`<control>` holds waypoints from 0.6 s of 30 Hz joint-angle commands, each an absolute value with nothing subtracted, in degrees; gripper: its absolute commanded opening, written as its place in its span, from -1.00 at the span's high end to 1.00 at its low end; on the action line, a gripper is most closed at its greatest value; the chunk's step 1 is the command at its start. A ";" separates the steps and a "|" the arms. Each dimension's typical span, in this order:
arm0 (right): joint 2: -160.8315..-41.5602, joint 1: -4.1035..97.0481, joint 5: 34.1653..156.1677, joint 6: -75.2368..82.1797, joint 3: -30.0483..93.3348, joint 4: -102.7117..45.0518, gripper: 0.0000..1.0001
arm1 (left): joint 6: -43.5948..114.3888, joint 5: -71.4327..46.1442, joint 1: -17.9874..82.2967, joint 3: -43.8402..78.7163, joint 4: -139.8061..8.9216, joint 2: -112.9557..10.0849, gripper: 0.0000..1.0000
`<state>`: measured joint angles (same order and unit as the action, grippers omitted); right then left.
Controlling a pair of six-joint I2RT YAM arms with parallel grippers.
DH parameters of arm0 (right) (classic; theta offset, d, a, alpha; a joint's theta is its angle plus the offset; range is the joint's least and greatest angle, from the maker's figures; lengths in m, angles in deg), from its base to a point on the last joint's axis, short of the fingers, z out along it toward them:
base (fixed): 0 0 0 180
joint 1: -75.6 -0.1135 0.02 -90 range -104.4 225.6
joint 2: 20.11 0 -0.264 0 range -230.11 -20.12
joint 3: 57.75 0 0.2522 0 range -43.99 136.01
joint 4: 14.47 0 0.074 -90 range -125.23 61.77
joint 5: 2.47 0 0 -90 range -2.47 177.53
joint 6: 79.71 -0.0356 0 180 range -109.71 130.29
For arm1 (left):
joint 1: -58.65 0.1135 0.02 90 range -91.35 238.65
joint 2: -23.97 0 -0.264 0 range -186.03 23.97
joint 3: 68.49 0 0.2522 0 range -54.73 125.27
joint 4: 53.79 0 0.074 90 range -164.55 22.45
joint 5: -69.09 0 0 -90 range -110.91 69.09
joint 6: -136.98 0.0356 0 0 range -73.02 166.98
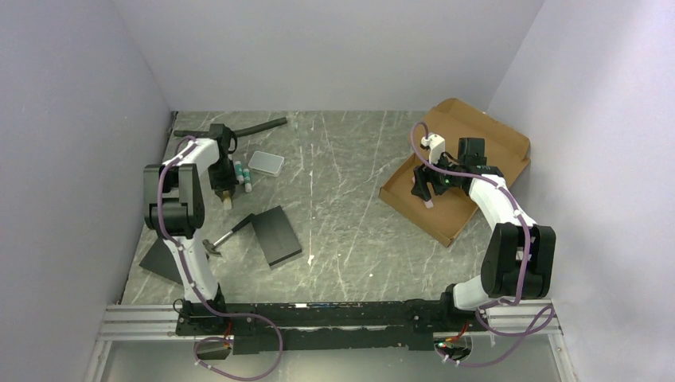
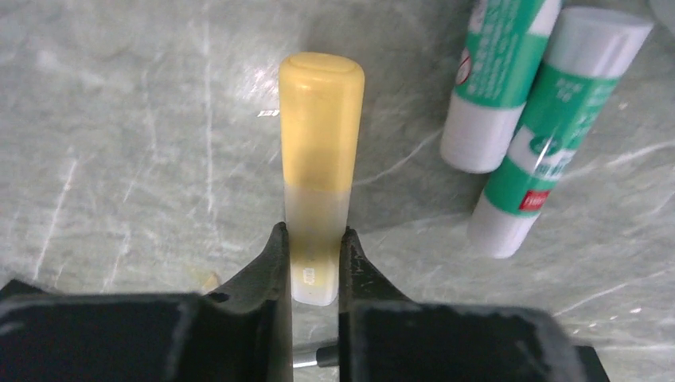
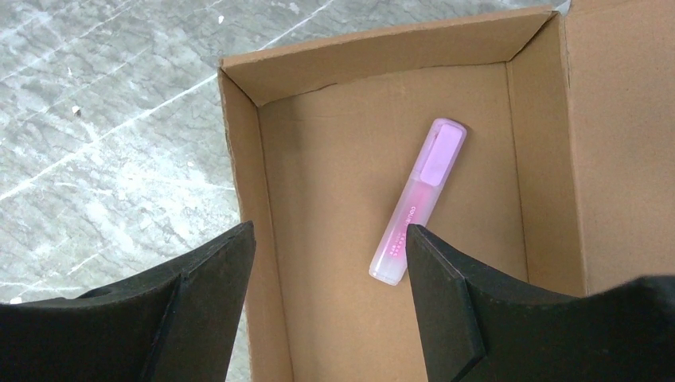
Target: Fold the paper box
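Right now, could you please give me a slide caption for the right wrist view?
Open right gripper above the paper box, a pink highlighter lying on its floor.

paper box (image 3: 334, 159): plain brown cardboard
highlighter (image 3: 418, 203): translucent pink — lilac cap
marker (image 2: 321, 119): yellow cap, frosted whitish body
glue sticks (image 2: 549, 119): green and white, small red label
table (image 2: 119, 159): grey-green marble — pale white veins
slab (image 1: 275, 235): plain black

Grey-green marbled tabletop (image 1: 350, 183), plain pale lavender walls (image 1: 72, 119) on three sides, even light
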<state>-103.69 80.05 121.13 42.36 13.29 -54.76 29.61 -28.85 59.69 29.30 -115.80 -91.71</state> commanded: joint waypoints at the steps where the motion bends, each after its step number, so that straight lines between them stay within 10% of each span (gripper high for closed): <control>1: -102.18 79.91 123.90 43.41 15.60 -54.34 -0.47 | 32.15 -31.20 59.97 26.24 -113.71 -81.30 0.94; 13: -100.06 79.91 143.29 36.03 13.04 -50.35 -0.47 | 31.93 17.05 59.02 6.97 -87.66 -54.35 1.00; 18: -97.79 78.51 155.16 9.15 3.96 -25.91 -0.47 | 23.87 19.69 46.57 -1.74 -68.86 -50.68 0.99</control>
<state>-100.89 79.81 141.50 31.54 10.29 -47.24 29.66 10.21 55.23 3.05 -86.11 -52.56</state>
